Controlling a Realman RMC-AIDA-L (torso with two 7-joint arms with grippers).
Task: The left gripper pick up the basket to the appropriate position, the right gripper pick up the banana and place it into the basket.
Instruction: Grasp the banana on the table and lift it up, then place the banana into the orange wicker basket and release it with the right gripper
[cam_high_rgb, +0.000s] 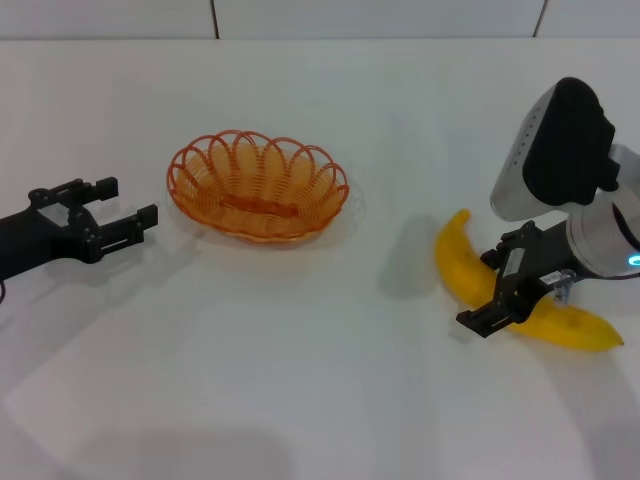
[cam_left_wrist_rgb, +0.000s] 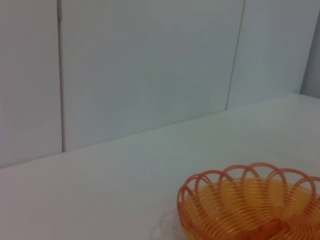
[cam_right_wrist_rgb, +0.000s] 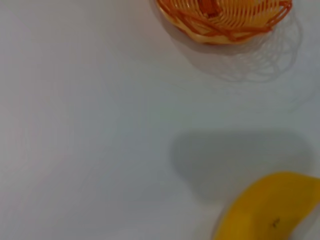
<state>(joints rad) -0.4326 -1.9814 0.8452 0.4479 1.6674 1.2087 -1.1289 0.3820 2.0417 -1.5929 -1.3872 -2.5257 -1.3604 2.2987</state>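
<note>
The orange wire basket (cam_high_rgb: 215, 178) stands empty on the white table, left of centre. It also shows in the left wrist view (cam_left_wrist_rgb: 250, 205) and the right wrist view (cam_right_wrist_rgb: 225, 20). My left gripper (cam_high_rgb: 123, 208) is open, low over the table just left of the basket's rim and apart from it. The yellow banana (cam_high_rgb: 457, 262) lies flat at the right, and one end fills a corner of the right wrist view (cam_right_wrist_rgb: 270, 210). My right gripper (cam_high_rgb: 497, 287) is down over the banana's middle with one finger on each side, open.
The white table (cam_high_rgb: 300, 360) runs to a white panelled wall (cam_left_wrist_rgb: 150, 65) at the back. The right arm's white body (cam_high_rgb: 545, 150) hangs above the banana and casts a shadow toward the basket.
</note>
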